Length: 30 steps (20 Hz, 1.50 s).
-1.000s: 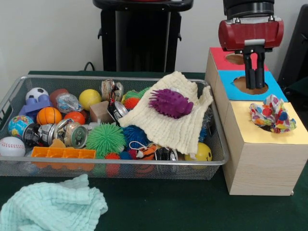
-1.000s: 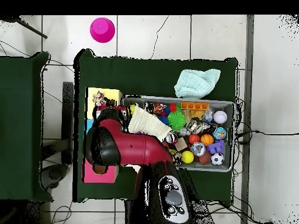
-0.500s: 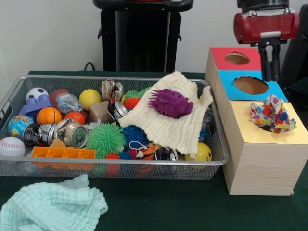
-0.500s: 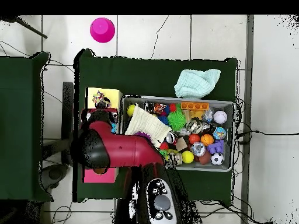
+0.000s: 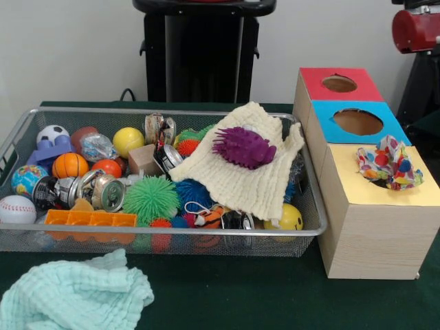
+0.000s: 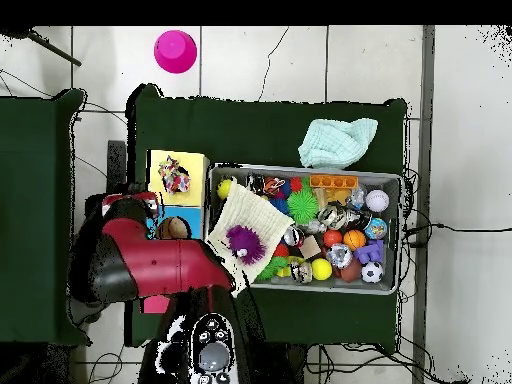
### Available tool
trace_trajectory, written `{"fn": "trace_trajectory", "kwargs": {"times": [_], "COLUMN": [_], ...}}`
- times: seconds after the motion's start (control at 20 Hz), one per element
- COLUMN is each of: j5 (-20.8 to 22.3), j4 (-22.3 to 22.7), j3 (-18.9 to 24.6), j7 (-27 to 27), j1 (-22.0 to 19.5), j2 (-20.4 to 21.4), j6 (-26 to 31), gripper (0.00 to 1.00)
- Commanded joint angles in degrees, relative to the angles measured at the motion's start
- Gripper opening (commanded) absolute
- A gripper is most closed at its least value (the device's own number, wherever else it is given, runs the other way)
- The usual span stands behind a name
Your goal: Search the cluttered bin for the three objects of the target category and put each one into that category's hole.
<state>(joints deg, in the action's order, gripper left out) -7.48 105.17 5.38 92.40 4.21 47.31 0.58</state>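
Arm (image 5: 416,29) has swung out to the upper right corner of the front view, off the blue hole (image 5: 357,122) it hung over 1 s ago; hand not visible, cannot tell its state. Likely 1 drop finished, next search pending. Purple spiky ball (image 5: 244,147) sits on the cream cloth (image 5: 237,180) in the wire bin (image 5: 165,240). Green table (image 5: 261,295), mint cloth (image 5: 72,294) lower left, white wall behind.

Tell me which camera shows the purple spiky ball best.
The front view: the purple spiky ball lies in plain sight on the cream cloth draped over the bin's right end, spikes clear. The overhead view shows it only as a small purple blob on that cloth, next to the arm.
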Motion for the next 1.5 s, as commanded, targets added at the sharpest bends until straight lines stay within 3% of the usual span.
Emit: {"fn": "trace_trajectory", "kwargs": {"times": [0.05, 0.75, 1.5], "j5": [-1.72, 1.34, 2.84], "j4": [-2.87, -2.59, -3.5], "j3": [-2.14, 1.39, 0.23], "j7": [9.93, 6.52, 6.17], "j1": [-1.34, -6.81, -5.75], "j2": [-4.81, -2.77, -6.39], "j6": [3.06, 5.01, 1.04], "gripper": [0.0, 0.0, 0.0]}}
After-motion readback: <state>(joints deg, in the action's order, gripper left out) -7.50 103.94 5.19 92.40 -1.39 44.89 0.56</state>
